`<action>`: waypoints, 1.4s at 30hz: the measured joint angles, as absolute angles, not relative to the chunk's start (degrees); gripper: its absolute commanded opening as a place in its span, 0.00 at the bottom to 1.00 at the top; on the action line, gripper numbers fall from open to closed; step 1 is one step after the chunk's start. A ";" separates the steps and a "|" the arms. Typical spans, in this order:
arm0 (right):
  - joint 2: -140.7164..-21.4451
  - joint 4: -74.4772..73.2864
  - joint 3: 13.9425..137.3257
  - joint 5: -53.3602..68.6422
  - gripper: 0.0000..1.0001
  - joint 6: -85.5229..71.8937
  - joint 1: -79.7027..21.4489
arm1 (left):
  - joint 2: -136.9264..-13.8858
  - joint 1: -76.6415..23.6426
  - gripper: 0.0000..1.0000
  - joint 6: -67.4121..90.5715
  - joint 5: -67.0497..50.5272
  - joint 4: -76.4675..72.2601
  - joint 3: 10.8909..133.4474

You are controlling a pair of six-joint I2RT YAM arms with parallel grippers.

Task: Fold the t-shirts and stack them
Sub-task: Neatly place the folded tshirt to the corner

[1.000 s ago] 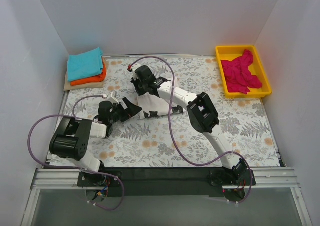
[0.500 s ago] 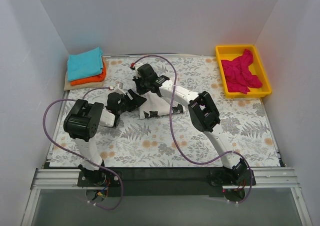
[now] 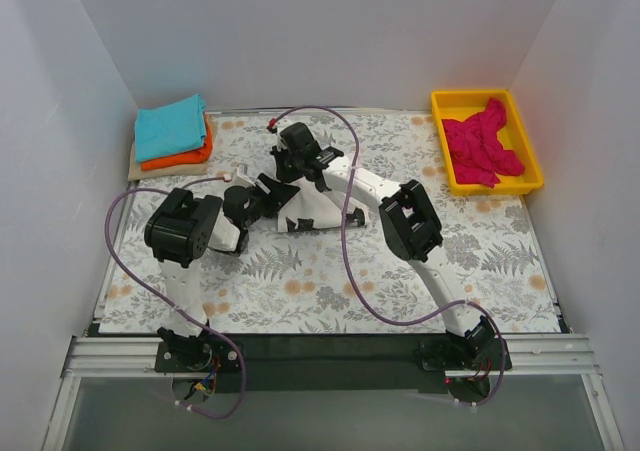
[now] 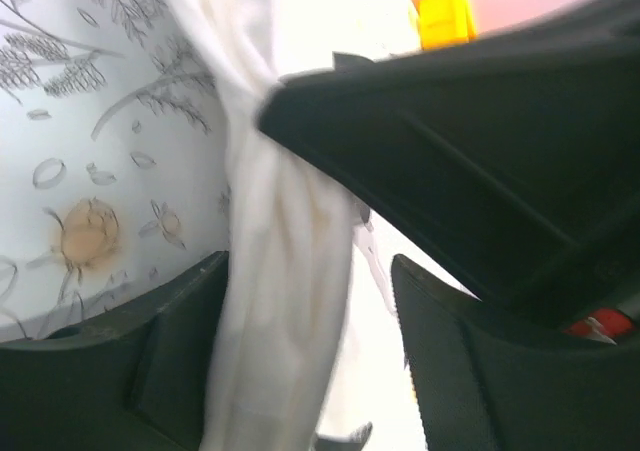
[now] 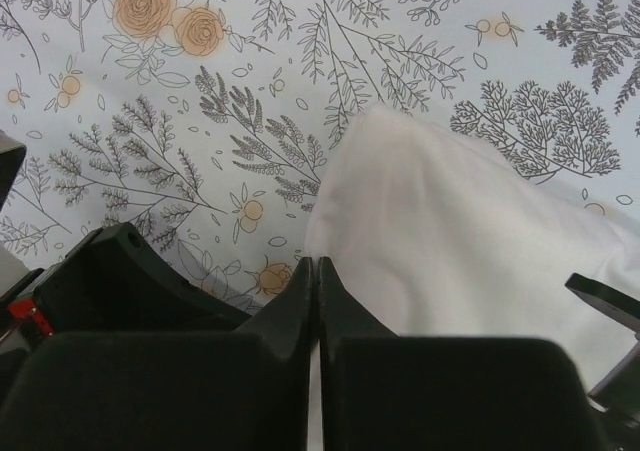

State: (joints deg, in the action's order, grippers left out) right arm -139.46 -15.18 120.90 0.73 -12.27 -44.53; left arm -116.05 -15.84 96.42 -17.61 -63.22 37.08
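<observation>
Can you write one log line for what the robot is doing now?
phase: folding | left claw: closing on white t-shirt | right claw: shut on white t-shirt

A cream-white tee lies bunched mid-table, teal over orange folded far-left, magenta crumpled far-right.

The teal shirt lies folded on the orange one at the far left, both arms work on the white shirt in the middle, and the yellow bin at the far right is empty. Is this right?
Not quite. The yellow bin is not empty: the top external view shows the magenta-pink t-shirt crumpled inside it. The rest holds: teal t-shirt on orange t-shirt, both arms at the white t-shirt.
</observation>
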 measured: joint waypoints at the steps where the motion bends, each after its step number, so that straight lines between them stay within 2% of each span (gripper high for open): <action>1: -139.44 -15.00 120.90 0.56 0.01 -12.36 -44.29 | -116.53 -15.92 0.57 96.77 -17.30 -63.11 37.80; 3: -139.39 -15.03 120.90 0.47 0.01 -12.78 -43.99 | -117.47 -16.08 0.49 97.25 -16.14 -62.26 39.22; 4: -139.39 -15.05 120.86 0.47 0.01 -13.17 -43.94 | -117.69 -16.16 0.36 97.25 -15.66 -61.56 39.68; 5: -139.33 -15.00 120.57 0.45 0.01 -13.54 -43.94 | -118.04 -16.27 0.36 97.23 -14.63 -59.75 40.75; 9: -139.20 -15.09 120.09 0.27 0.03 -14.02 -43.81 | -118.63 -16.29 0.16 95.98 -12.84 -52.25 44.16; 10: -139.20 -15.18 120.09 0.12 0.11 -14.09 -43.72 | -118.63 -16.29 0.12 95.83 -12.78 -50.92 44.80; 11: -139.15 -15.18 120.09 -0.08 0.30 -14.33 -43.62 | -118.56 -16.32 0.10 95.64 -12.58 -49.34 45.30; 14: -138.87 -15.27 120.09 -1.19 0.56 -14.68 -43.24 | -117.60 -16.32 0.05 94.63 -12.56 -44.36 47.11; 17: -137.78 -15.42 120.09 -2.02 0.70 -14.13 -42.52 | -116.22 -16.08 0.00 92.14 -12.43 -37.23 49.67; 20: -135.24 -15.51 119.50 -3.11 0.78 -12.88 -41.12 | -115.77 -15.55 0.04 87.92 -12.60 -27.79 54.72; 23: -130.50 -15.51 117.14 -3.38 0.81 -11.53 -38.37 | -115.98 -14.66 0.07 80.01 -10.31 -15.46 62.24; 27: -123.04 -14.92 112.55 -3.03 0.81 -10.11 -32.86 | -118.74 -14.04 0.01 68.64 -1.89 0.45 74.50; 31: -115.37 -14.24 105.49 -2.87 0.81 -8.75 -26.68 | -126.28 -13.87 0.00 59.86 9.76 12.25 90.65; 36: -109.27 -14.52 96.90 -2.98 0.81 -6.90 -22.76 | -130.96 -12.29 0.00 53.58 18.39 20.51 100.90; 42: -107.79 -15.05 92.29 -2.66 0.79 -5.54 -22.13 | -134.76 -9.74 0.00 45.95 27.31 25.12 110.17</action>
State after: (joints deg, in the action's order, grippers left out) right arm -107.79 -15.05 92.29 -2.66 -5.54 -22.13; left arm -134.76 -9.74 45.95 27.31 25.12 110.17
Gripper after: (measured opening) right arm 0.796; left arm 0.135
